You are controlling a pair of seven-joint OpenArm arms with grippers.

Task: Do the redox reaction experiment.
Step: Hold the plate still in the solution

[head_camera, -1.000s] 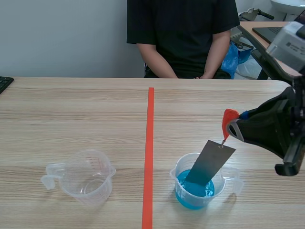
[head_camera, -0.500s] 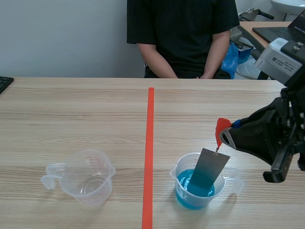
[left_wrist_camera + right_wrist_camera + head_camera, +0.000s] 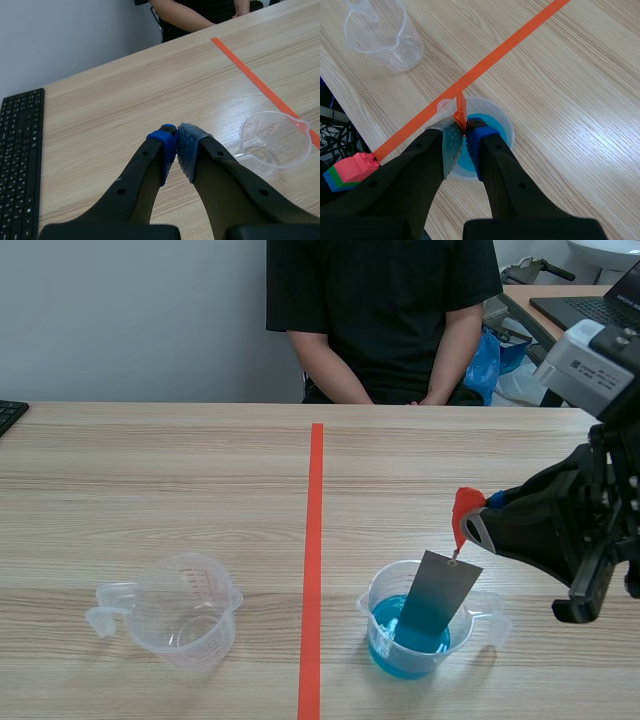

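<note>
Grey metal, a thin plate (image 3: 437, 602), hangs tilted from a red tab (image 3: 463, 512). Its lower end is in the blue liquid (image 3: 405, 645) of the cup (image 3: 368, 612), which stands near, right of the tape line (image 3: 314, 540). The right gripper (image 3: 478, 520) pinches the tab with its fingers narrow, and the right wrist view shows the pads closed on it directly over the cup. The left gripper (image 3: 177, 150) has its pads together on nothing, with the empty cup (image 3: 187, 610) ahead of it on the near left. The step in hand looks like the soak, so the job is to hold steady. The plate leans toward the cup's right rim, and a sideways drift would likely push on the light plastic wall and tip or slide the cup. I would keep the wrist level and leave the grip tight, since the tab is small and the plate swings from a single point. If more of the plate should go under, lower it straight down. How deep the liquid is under the plate's edge cannot be told. When the plate comes out, lifting it vertically and pausing above the rim should let the drips fall back in.
</note>
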